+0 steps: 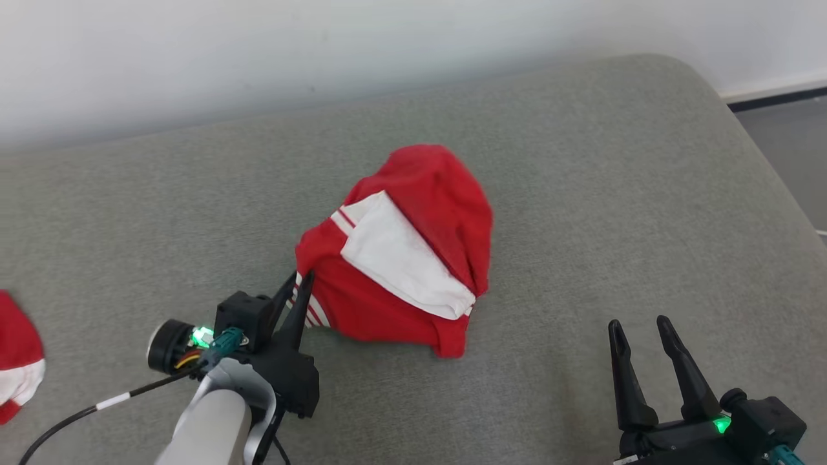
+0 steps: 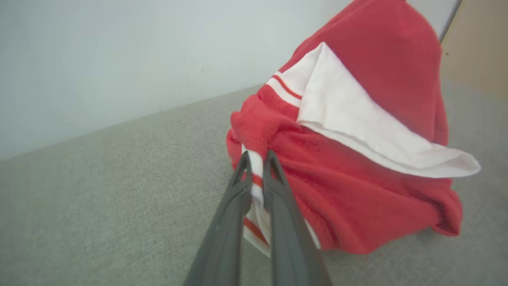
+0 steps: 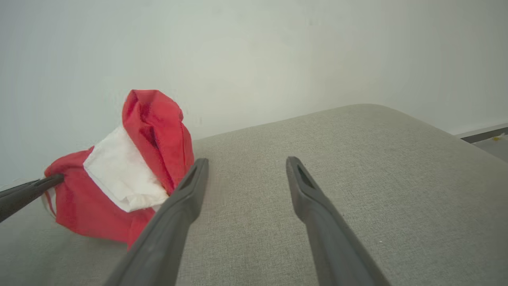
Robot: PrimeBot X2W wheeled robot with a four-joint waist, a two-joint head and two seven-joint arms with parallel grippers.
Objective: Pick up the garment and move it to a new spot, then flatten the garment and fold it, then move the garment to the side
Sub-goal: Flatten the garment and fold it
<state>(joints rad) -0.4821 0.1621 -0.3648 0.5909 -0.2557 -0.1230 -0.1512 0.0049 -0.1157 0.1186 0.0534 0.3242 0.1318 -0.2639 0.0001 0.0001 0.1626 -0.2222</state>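
Note:
The garment (image 1: 404,258) is red with a white panel and striped trim, bunched in a heap in the middle of the grey cushion (image 1: 581,194). My left gripper (image 1: 298,284) is shut on its striped left edge, and in the left wrist view the two fingers pinch the white and red trim of the garment (image 2: 357,131) at the left gripper's tips (image 2: 257,157). My right gripper (image 1: 639,329) stands open near the lower right, apart from the cloth. The right wrist view shows the garment (image 3: 119,186) left of the open right gripper (image 3: 246,161).
Another red and white cloth (image 1: 16,355) lies at the cushion's left edge. A pale wall (image 1: 323,39) runs behind the cushion. The cushion's rounded right corner drops to a grey floor (image 1: 788,135). A black cable (image 1: 77,416) trails from my left wrist.

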